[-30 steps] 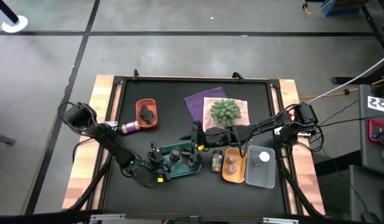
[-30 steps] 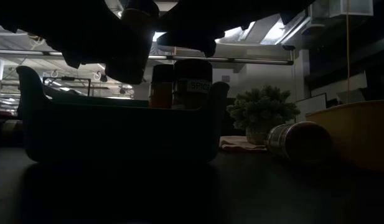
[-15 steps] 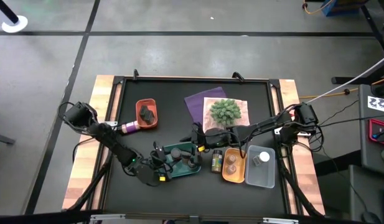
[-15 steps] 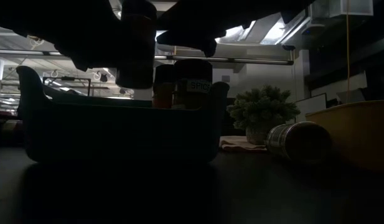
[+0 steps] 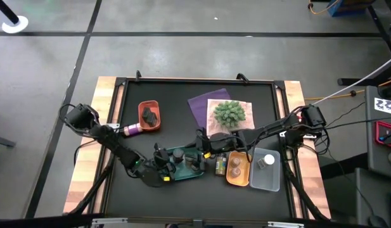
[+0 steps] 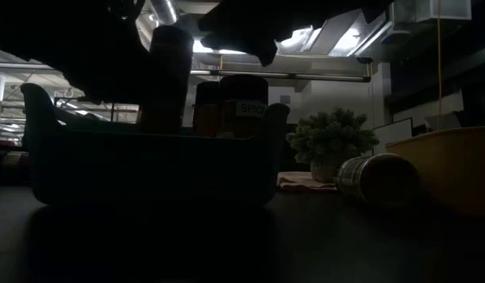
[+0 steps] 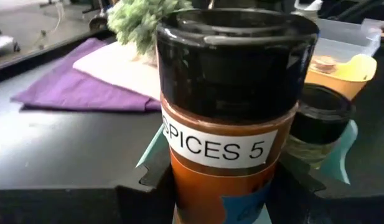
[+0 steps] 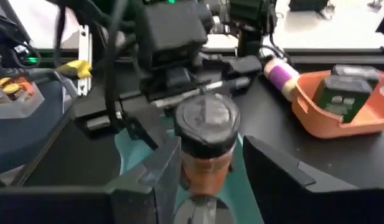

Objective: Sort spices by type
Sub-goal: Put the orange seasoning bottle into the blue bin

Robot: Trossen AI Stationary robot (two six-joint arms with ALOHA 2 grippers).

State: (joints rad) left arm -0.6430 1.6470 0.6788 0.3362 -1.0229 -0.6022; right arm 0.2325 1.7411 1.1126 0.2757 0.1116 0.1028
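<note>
High view: black tabletop (image 5: 163, 107), wooden edges (image 5: 106, 95), grey floor (image 5: 182, 57).

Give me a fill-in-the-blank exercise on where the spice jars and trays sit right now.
1. The left tool grips a jar labelled SPICES ____.
2. That jar hangs over the ____ tray.
3. The spiky green plant stands on a pale cloth laid over a ____ cloth.
4. A purple-banded jar lies beside the ____ tray.

Missing words: 5; teal; purple; orange

Overhead, table-level, two wrist views — all share teal tray (image 5: 182, 161)
</note>
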